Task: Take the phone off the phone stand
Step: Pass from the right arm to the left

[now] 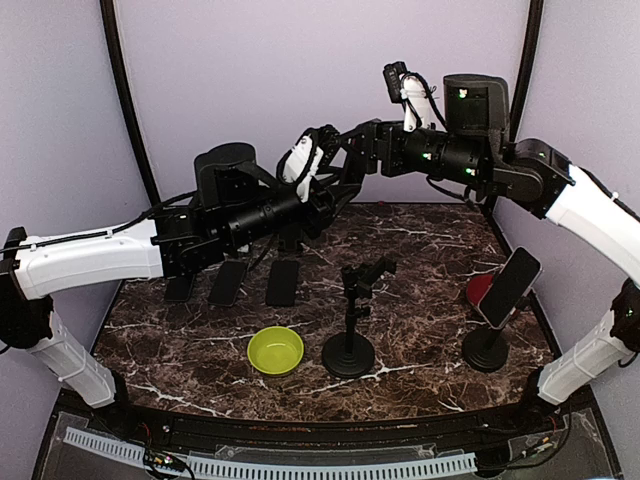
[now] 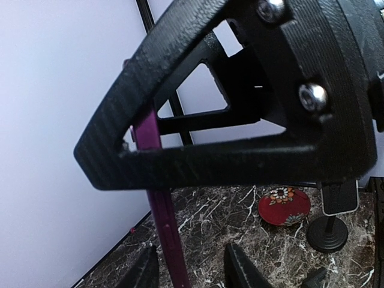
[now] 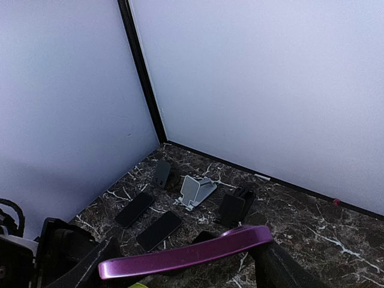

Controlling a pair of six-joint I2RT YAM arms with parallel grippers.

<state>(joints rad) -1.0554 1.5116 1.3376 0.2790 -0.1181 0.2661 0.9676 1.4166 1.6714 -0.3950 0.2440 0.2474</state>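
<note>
Lavender walls close round a dark marbled table (image 1: 420,250). Both my arms reach high over its twelve o'clock edge, wrists nose to nose.

My right gripper (image 3: 187,259) is clamped on the purple phone (image 3: 180,255), a finger on each long side, holding it in the air well above the table. My left gripper (image 2: 192,273) straddles that phone edge-on. One finger (image 2: 141,273) is just beside it and the other (image 2: 243,270) stands apart, so those jaws are parted and not gripping.

Near the table's middle stands a phone stand (image 1: 350,345). At four o'clock a second stand (image 1: 487,350) carries a dark phone (image 1: 507,287), tilted. Three dark phones (image 1: 228,282) lie flat at ten o'clock. A green bowl (image 1: 276,350) sits at six o'clock, just beside the middle stand. A red dish (image 2: 284,205) lies behind the four o'clock stand.
</note>
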